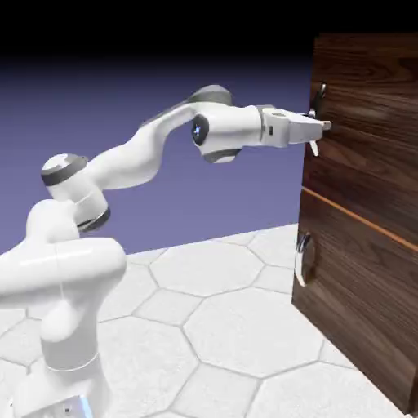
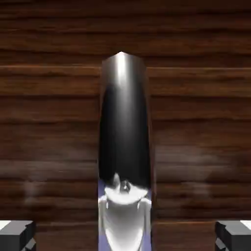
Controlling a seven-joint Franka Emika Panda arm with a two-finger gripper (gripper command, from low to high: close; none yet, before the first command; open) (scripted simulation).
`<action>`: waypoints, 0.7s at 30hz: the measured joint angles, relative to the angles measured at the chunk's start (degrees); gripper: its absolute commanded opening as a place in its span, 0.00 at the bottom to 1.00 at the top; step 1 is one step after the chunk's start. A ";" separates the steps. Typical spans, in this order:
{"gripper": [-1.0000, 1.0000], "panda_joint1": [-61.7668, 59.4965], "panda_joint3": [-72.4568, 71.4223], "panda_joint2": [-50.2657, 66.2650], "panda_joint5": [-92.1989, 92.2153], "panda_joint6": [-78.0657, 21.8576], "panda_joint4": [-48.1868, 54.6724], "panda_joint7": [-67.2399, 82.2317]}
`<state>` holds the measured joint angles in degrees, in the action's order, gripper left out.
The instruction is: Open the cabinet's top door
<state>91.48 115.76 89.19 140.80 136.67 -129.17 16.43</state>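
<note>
While the end effector (image 2: 125, 236) gapes open, its tips (image 2: 16, 237) flank the top door's handle (image 2: 124, 132).

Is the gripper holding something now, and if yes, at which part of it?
Nothing is held: the open gripper has the top door's handle between its fingers, with a gap on each side.

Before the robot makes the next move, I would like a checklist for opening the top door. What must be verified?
1. Gripper at the upper handle, not the lower one: ok.
2. Handle lies between the two fingertips in the hand view: ok.
3. Fingertips closed on the handle: not ok, jaws open with a gap on each side.
4. Top door already open: not ok, it looks shut.
5. Grip firm enough to pull: not ok, there is no grip yet.
</note>
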 measured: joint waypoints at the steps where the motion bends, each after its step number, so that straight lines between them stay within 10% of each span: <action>1: 0.00 1.22 0.73 -0.04 0.66 -2.18 -2.10 1.46; 21: 0.00 9.33 25.87 -10.01 -12.60 -51.30 -30.37 23.19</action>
<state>100.81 141.63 79.18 128.20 85.38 -159.54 39.62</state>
